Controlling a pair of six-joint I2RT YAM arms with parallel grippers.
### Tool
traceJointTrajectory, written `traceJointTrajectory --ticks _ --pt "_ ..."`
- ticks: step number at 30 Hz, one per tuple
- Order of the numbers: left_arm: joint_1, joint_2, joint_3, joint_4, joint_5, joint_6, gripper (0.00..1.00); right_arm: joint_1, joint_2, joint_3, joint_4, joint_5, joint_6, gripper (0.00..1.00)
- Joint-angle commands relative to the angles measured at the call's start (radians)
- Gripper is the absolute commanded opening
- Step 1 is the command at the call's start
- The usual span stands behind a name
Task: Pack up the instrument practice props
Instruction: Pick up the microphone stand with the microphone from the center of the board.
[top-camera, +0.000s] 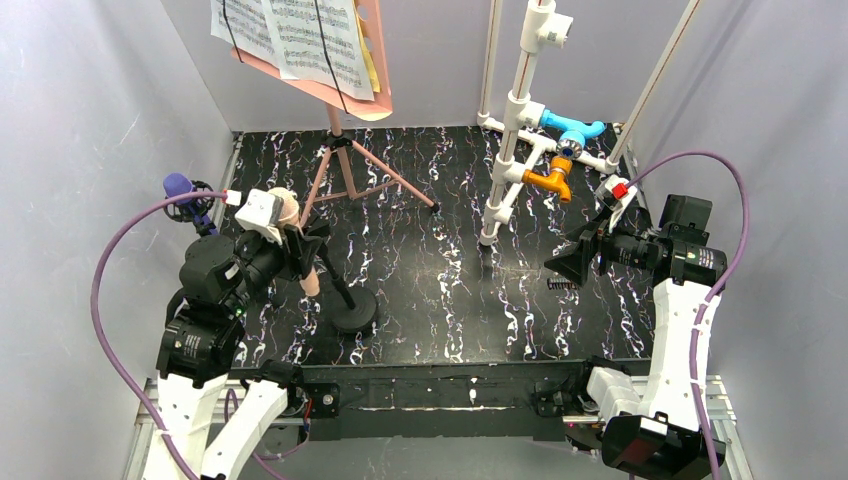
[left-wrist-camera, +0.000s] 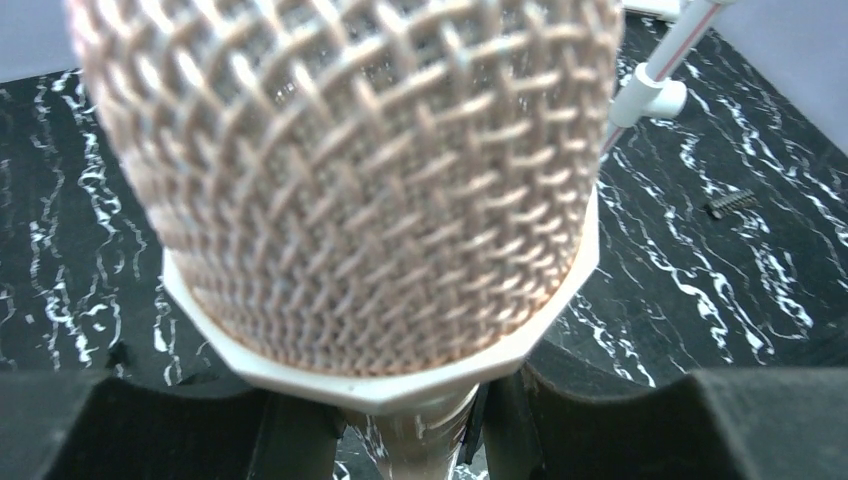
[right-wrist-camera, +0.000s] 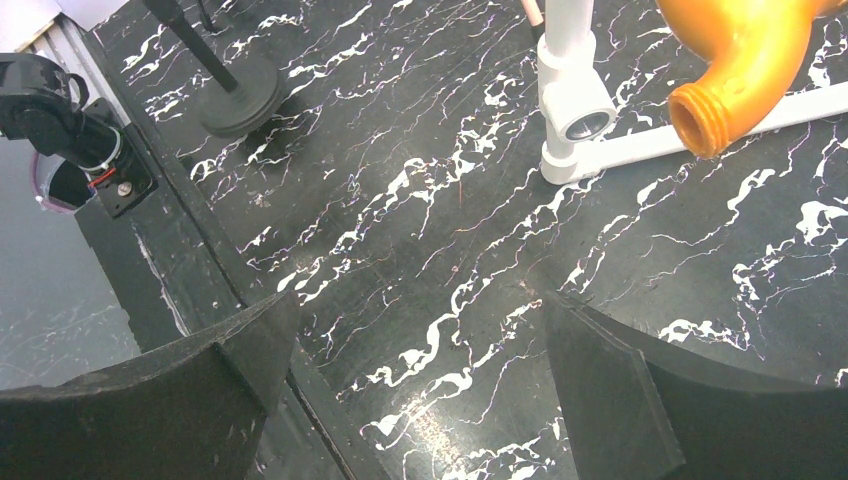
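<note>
Gripping w/ the left tool (left-wrist-camera: 410, 445): its pads are closed partway onto the handle of the beige microphone with the woven metal-mesh head (left-wrist-camera: 350, 170), just under the white collar (left-wrist-camera: 300, 372). The mesh head sits right above the tool and fills the wrist cam. The mic stands roughly upright, apparently on the black round-base stand (top-camera: 353, 312) below the tool. The right tool (right-wrist-camera: 420, 400) is spread wide and empty over the bare bench (right-wrist-camera: 430, 200). I'd judge the mic stiff, light-ish and top-heavy. The mesh dents easily and the handle is smooth, so hold below the collar, which acts as a stop vs. slipping.
</note>
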Motion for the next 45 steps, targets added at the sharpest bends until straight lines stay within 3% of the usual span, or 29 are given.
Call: traceJointTrajectory --ticks 1,13,22,32,45 --pt "-0.015 -0.014 0.057 0.080 0.119 -0.052 0.00 -0.009 -0.007 0.009 0.015 -0.011 -0.006 1.00" --pt "-0.040 0.003 0.047 0.187 0.345 -0.192 0.00 -0.009 -0.021 -0.012 0.025 -0.009 -0.004 1.00" --pt "-0.060 0.028 0.039 0.283 0.421 -0.278 0.00 -0.009 -0.021 -0.019 0.036 -0.015 0.002 1.00" --pt "-0.159 0.068 0.006 0.374 0.414 -0.336 0.00 -0.009 -0.023 -0.022 0.042 -0.015 0.006 1.00" --pt "-0.383 0.189 0.049 0.407 0.285 -0.253 0.00 -0.009 -0.012 -0.014 0.046 -0.015 0.006 1.00"
